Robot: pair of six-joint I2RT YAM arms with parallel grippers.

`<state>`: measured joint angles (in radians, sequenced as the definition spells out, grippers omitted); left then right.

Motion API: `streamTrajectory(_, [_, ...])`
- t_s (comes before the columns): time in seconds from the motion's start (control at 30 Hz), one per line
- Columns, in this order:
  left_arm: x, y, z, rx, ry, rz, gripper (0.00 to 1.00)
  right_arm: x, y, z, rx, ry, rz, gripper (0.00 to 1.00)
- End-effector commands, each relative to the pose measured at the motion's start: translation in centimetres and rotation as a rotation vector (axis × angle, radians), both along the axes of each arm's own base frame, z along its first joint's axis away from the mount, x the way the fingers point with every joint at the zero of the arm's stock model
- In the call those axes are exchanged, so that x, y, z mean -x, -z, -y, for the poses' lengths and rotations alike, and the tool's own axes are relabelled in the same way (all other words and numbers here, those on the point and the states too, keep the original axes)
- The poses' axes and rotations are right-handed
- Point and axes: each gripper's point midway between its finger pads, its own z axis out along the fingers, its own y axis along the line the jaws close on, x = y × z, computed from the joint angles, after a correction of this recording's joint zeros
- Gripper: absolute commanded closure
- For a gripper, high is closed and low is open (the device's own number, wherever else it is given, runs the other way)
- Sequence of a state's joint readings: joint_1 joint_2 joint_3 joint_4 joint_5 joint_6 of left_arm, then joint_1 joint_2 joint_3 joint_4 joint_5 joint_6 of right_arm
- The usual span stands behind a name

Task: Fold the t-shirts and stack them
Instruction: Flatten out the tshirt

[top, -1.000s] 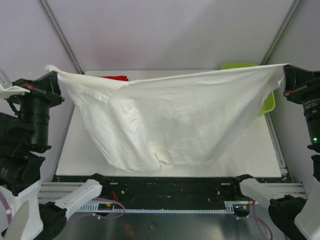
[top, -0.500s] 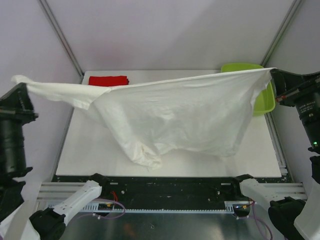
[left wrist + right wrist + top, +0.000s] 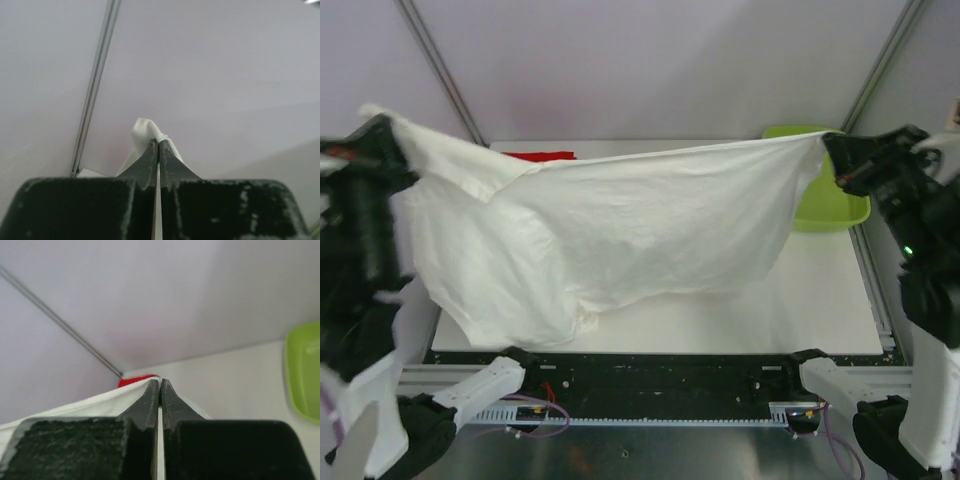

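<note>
Jaws: left gripper (image 3: 158,145) clenched on one corner of the white t-shirt (image 3: 610,230), right gripper (image 3: 160,382) clenched on the opposite corner. The shirt hangs stretched above the table (image 3: 820,300). Left arm blurred. Red t-shirt (image 3: 542,156) at far left, mostly hidden. Count: two shirts, one tray (image 3: 840,215), partly covered.

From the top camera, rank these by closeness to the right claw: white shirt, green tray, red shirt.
1. white t-shirt: corner clamped in the right gripper.
2. green tray: right beside it, far right.
3. red t-shirt: back left, mostly hidden.
</note>
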<state>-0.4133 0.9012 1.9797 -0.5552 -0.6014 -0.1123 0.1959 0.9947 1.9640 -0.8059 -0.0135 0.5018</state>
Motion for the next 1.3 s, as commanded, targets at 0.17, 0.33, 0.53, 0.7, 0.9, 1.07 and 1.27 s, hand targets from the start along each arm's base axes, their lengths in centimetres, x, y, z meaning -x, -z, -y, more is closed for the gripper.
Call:
streamTrajectory(0.17, [-26.3, 16.1, 8.5, -0.175, 0.021, -0.468, 1.00, -21.9, 19.7, -0.2, 0.067, 0.145, -0.408, 1.00])
streamTrajectory(0.33, [-36.6, 26.6, 10.4, -0.191, 0.039, -0.658, 1.00, -30.0, 29.6, -0.2, 0.099, 0.180, -0.560, 1.00])
streamTrajectory(0.53, [-44.1, 34.2, 12.1, -0.206, 0.072, -0.759, 1.00, -35.6, 37.1, 0.8, 0.137, 0.227, -0.671, 1.00])
streamTrajectory(0.7, [-46.1, 37.0, 12.1, -0.199, 0.069, -0.790, 1.00, -37.9, 38.7, 1.2, 0.171, 0.244, -0.678, 1.00])
streamTrajectory(0.9, [-46.9, 39.7, 12.2, -0.208, 0.084, -0.831, 1.00, -38.9, 39.3, 2.5, 0.216, 0.300, -0.696, 1.00])
streamTrajectory(1.07, [-47.8, 41.0, 12.6, -0.211, 0.103, -0.840, 1.00, -39.4, 40.0, 2.8, 0.259, 0.309, -0.717, 1.00])
streamTrajectory(1.27, [-49.0, 40.4, 13.3, -0.214, 0.169, -0.811, 0.69, -39.7, 40.5, 3.0, 0.302, 0.306, -0.737, 0.53])
